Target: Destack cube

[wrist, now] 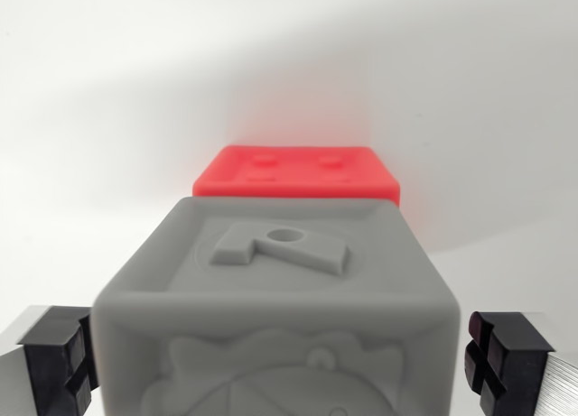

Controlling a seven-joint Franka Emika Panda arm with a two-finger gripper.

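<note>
Pincer [280, 357] straddles the grey cube [275, 299], released, fingers not touching. Risk: an off-centre closure could twist the cube or disturb the red cube [298, 171] behind.

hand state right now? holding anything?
Hand: open, holding nothing. Its fingers sit on either side of the grey cube with a visible gap on the right; the red cube lies beyond, untouched.

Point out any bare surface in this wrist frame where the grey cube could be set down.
Bare white surface lies at the wrist view's left of the red cube and grey cube, and likewise at the view's right. Farther back, beyond the red cube, it looks bare too. The centre is crowded: the two cubes fill it, with the gripper fingers flanking the grey one.
</note>
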